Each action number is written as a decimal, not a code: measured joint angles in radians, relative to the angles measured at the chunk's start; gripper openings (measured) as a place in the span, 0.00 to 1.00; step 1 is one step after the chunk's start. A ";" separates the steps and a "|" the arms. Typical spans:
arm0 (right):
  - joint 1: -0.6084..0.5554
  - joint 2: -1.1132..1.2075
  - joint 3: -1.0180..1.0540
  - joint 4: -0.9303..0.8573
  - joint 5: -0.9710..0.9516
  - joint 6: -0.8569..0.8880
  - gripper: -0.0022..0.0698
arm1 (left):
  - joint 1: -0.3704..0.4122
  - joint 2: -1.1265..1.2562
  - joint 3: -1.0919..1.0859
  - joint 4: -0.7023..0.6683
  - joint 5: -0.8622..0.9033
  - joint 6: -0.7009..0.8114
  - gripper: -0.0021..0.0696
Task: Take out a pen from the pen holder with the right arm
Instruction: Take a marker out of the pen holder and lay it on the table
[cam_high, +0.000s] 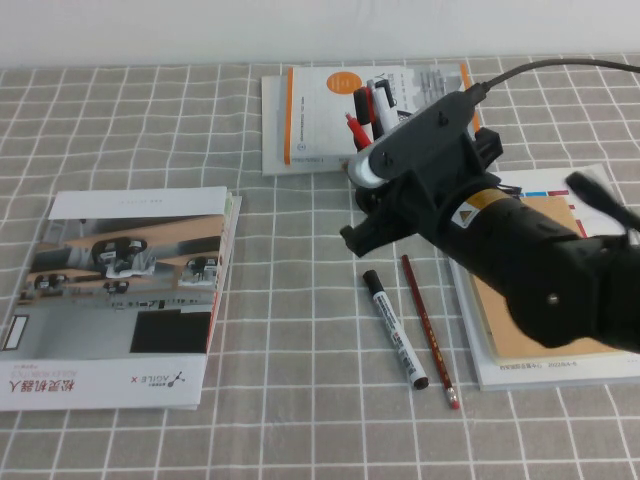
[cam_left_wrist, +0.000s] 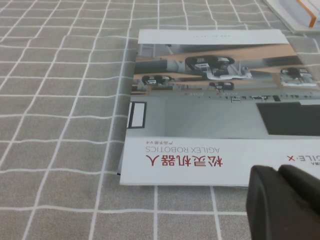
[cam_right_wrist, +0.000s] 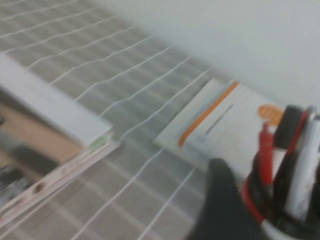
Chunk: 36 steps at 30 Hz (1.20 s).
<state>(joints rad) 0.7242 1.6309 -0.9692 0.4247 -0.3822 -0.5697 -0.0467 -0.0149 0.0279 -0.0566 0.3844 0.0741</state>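
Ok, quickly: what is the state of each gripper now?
Left gripper, near the booklet: cannot be told.
Right gripper, beside the pen holder: cannot be told.

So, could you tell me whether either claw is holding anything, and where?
Nothing that shows. The right claw hovers beside the pen holder; marker and pencil lie loose on the cloth. The left claw hangs empty by the brochure.

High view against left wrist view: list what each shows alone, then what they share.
High view only: the right gripper at the pen holder, with a marker and a pencil lying on the checked tablecloth nearby. Left wrist view only: the left gripper, close to an edge of the AgileX brochure. Both: that brochure and the tablecloth.
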 joint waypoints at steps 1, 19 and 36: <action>0.000 0.023 -0.005 -0.002 -0.043 0.000 0.51 | 0.000 0.000 0.000 0.000 0.000 0.000 0.02; 0.000 0.360 -0.328 0.116 -0.120 -0.250 0.62 | 0.000 0.000 0.000 0.000 0.000 0.000 0.02; -0.012 0.475 -0.471 0.387 -0.175 -0.471 0.62 | 0.000 0.000 0.000 0.000 0.000 0.000 0.02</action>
<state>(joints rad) 0.7122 2.1058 -1.4398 0.8117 -0.5576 -1.0406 -0.0467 -0.0149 0.0279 -0.0566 0.3844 0.0741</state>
